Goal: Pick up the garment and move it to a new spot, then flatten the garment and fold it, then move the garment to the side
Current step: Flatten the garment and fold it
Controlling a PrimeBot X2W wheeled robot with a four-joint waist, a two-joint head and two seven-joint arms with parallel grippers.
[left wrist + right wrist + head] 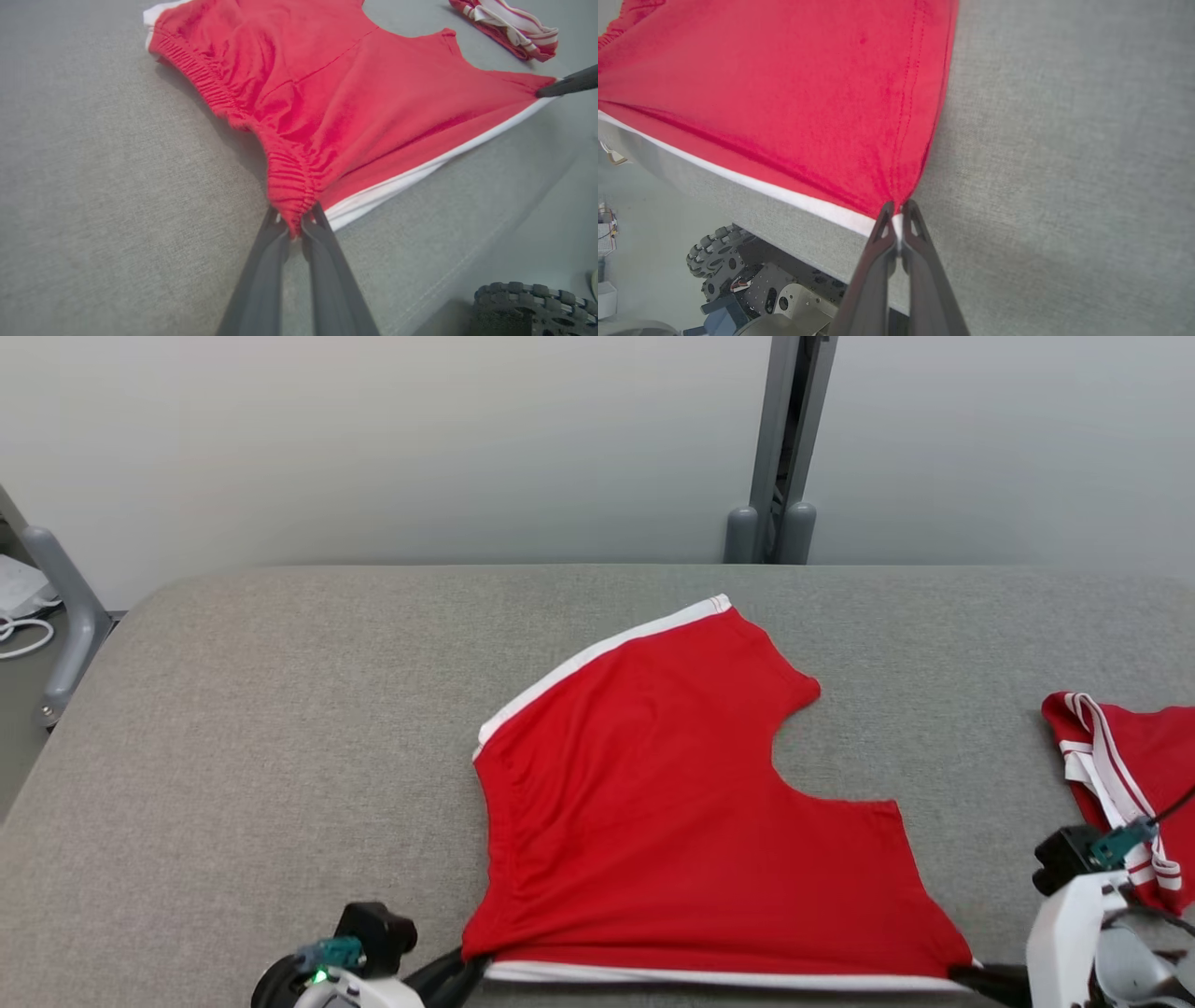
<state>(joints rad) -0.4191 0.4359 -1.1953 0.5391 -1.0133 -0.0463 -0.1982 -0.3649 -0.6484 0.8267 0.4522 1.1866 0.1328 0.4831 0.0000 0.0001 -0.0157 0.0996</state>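
**Red garment held at both near corners on the grey table**

The red garment [672, 821] lies spread near the middle of the table [280, 728], reaching to its near edge. It looks like a pair of shorts: a white band runs along the near edge and another along the far-left edge, and a curved notch cuts into the right side. The cloth is mostly flat, with creases fanning out from the two near corners.

The left gripper [294, 219] is closed on the near-left corner, its two dark fingers pinching the gathered elastic edge beside the white band. The right gripper [898, 210] is closed on the near-right corner, clamping the tip where the stitched hem meets the white band. Between the two grips the near edge runs almost straight, along the table's front.

A second garment [1130, 775], red with white stripes, sits bunched at the table's right side, well apart from the first. A grey post [780, 448] stands behind the table against a pale wall. The right wrist view shows the robot's wheeled base [714, 261] below the table's edge.
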